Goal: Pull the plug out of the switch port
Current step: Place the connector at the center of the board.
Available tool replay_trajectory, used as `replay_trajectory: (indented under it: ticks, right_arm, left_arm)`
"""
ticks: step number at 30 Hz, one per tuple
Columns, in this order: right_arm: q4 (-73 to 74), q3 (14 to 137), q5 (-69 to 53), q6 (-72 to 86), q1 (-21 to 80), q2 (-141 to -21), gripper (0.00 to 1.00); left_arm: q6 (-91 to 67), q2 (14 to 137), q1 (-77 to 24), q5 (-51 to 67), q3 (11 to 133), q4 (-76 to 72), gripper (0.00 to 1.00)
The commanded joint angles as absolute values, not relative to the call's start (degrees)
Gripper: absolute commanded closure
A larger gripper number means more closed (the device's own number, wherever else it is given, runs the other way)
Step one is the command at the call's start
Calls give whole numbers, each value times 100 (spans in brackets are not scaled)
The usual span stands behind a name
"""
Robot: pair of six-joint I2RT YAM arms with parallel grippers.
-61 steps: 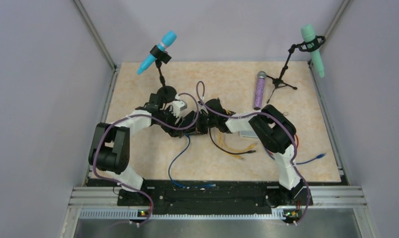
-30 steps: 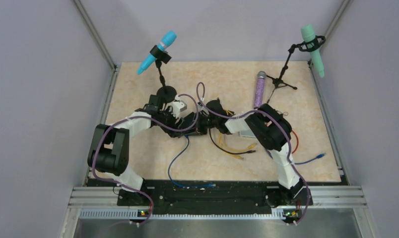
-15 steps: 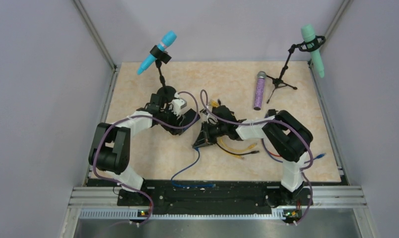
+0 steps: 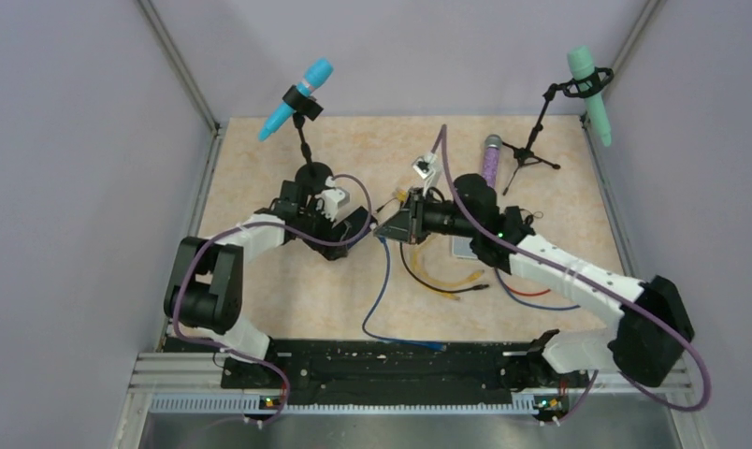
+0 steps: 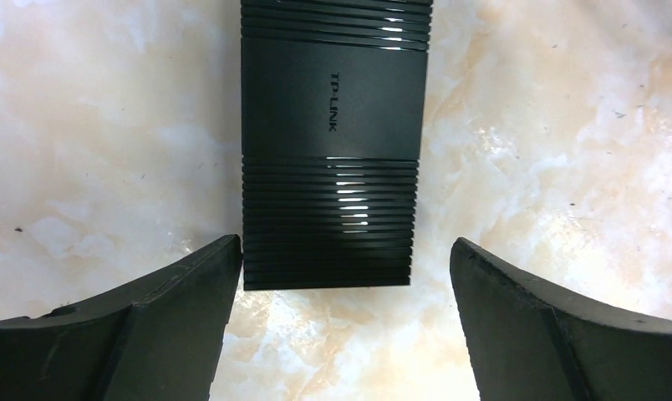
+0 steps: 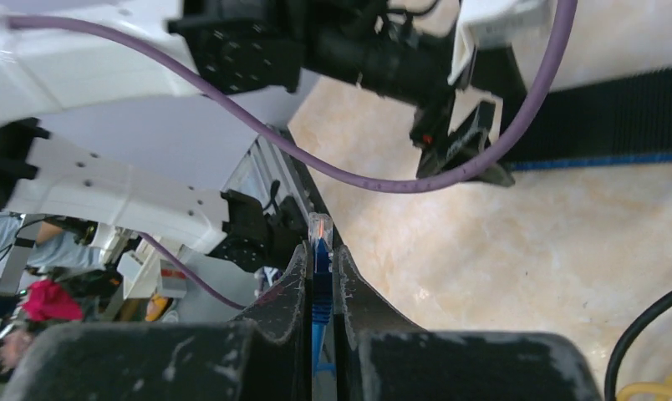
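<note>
Task thing: the switch (image 5: 328, 142), a flat black ribbed box, lies flat on the marbled table (image 5: 567, 125). Its socket edge does not show in the left wrist view.
Left gripper: we see the left gripper (image 5: 345, 251) with its jaws wide apart, straddling the near end of the switch. One finger (image 5: 165, 326) sits just beside the box's corner and the other stands clear, so nothing is clamped.
Why there: we judge it is placed to steady the box against a pull.
Right gripper: the right gripper (image 6: 320, 259) is pressed together on the plug (image 6: 319, 227), pinching its blue boot so the clear tip stands free above the fingertips.
Plug position: held up in the air beside the left arm, apart from the switch.
Cable: the blue cable (image 4: 383, 281) hangs from the right gripper and trails toward the near edge.
Progress: we judge the plug is out of its port.
Still to do: set the plug down, then withdraw both arms.
</note>
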State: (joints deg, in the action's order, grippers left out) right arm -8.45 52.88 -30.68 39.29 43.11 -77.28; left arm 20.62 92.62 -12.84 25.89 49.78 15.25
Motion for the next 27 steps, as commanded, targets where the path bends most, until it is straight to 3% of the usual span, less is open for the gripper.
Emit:
replay_trajectory:
  ticks: [1, 7, 10, 15, 19, 24, 27]
  right_arm:
    - [-736, 5229, -2230, 3560, 4327, -6690, 100]
    - [163, 5654, -1009, 3049, 4301, -5643, 100]
    - [773, 5981, -388, 2937, 4234, -5662, 100]
    - [1359, 6523, -504, 2862, 3782, -6574, 100]
    - [1417, 7083, -1552, 3107, 3065, -8020, 100]
    - [1390, 8078, -1598, 2973, 2586, -10065, 74]
    - [1501, 8703, -1573, 2960, 2319, -10980, 67]
  left_arm:
    - [1767, 8661, -1266, 2834, 4824, 978, 1]
    - [1498, 7826, -1266, 2809, 4568, 452, 1]
    - [1308, 7366, -1266, 2688, 4423, 140, 1]
    - [807, 6737, -1266, 2338, 4332, -205, 1]
    - [109, 6360, -1257, 1789, 4231, -384, 1]
    - [-423, 6171, -1233, 1338, 4391, 184, 1]
    - [-955, 6109, -1216, 1278, 4481, 569, 1]
